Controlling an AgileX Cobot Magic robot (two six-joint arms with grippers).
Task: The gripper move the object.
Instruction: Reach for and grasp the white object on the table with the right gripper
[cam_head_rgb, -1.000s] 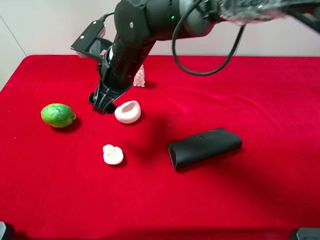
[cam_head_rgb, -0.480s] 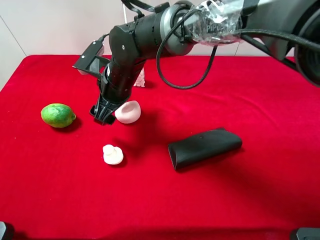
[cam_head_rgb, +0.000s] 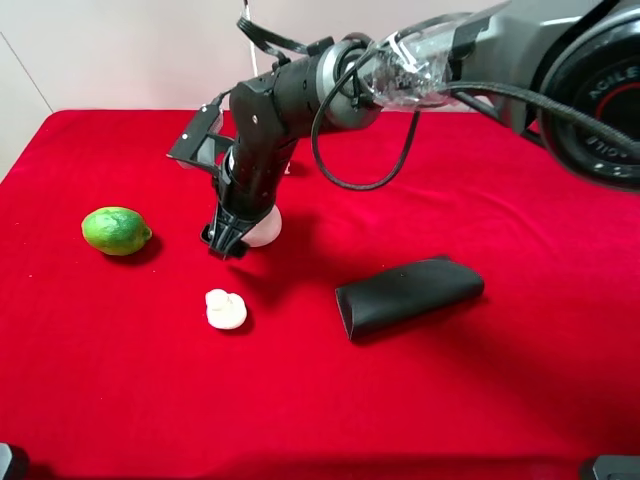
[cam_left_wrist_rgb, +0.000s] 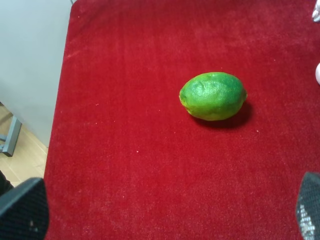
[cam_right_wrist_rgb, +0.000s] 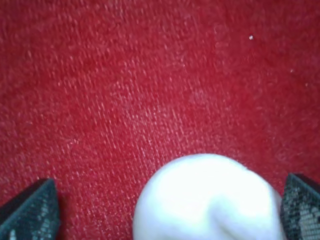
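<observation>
Black and grey jointed arm (cam_head_rgb: 290, 105), looping black cables (cam_head_rgb: 362, 187), clear plastic wrap (cam_head_rgb: 415, 65), black angular hand (cam_head_rgb: 226, 243), mesh-textured fingertips (cam_right_wrist_rgb: 35, 212)

Bright, even light from above falls on the red desk (cam_head_rgb: 560, 200); the lime (cam_head_rgb: 116, 230) casts a soft shadow, while the close object (cam_right_wrist_rgb: 205, 197) blurs, overexposed.
</observation>
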